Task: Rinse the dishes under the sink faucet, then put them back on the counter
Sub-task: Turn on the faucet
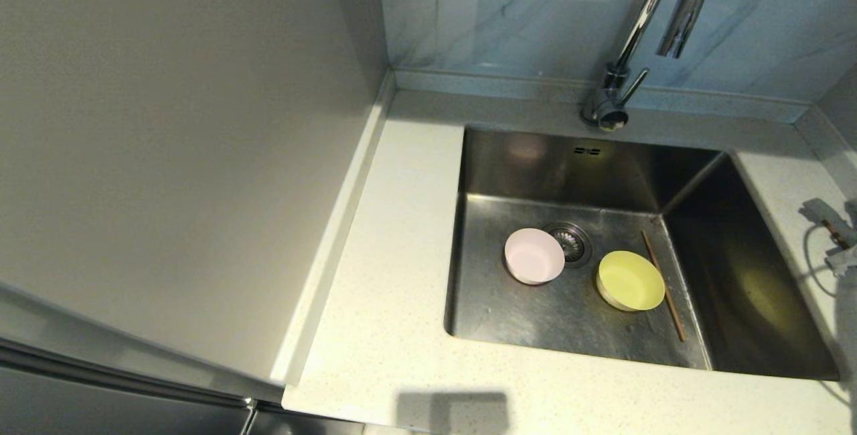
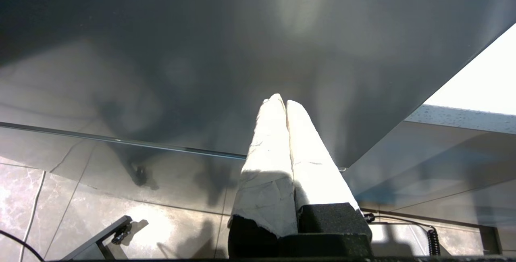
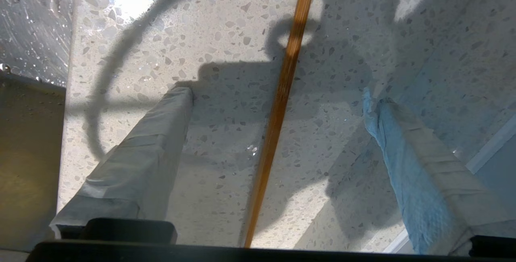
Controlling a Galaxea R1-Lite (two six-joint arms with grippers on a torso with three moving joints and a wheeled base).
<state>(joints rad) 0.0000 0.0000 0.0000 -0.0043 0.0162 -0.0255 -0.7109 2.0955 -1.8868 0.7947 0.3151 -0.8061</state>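
Note:
A pale pink bowl [image 1: 533, 255] and a yellow-green bowl [image 1: 630, 280] sit upright on the floor of the steel sink [image 1: 522, 167], on either side of the drain. One brown chopstick [image 1: 663, 284] lies in the sink beside the yellow-green bowl. The other chopstick [image 3: 296, 32] lies flat on the speckled counter [image 3: 225, 197] to the right of the sink. My right gripper [image 3: 278, 96] hangs open just above that chopstick, one finger on each side, touching nothing. The chrome faucet [image 1: 636, 40] arches over the sink's back edge. My left gripper [image 2: 281, 100] is shut, empty and parked low.
A tall grey cabinet panel [image 1: 181, 140] borders the counter [image 1: 388, 254] on the left. Blue-grey wall tile [image 1: 509, 13] rises behind the faucet. In the right wrist view the sink's wet rim [image 3: 36, 28] lies well to the left of the chopstick.

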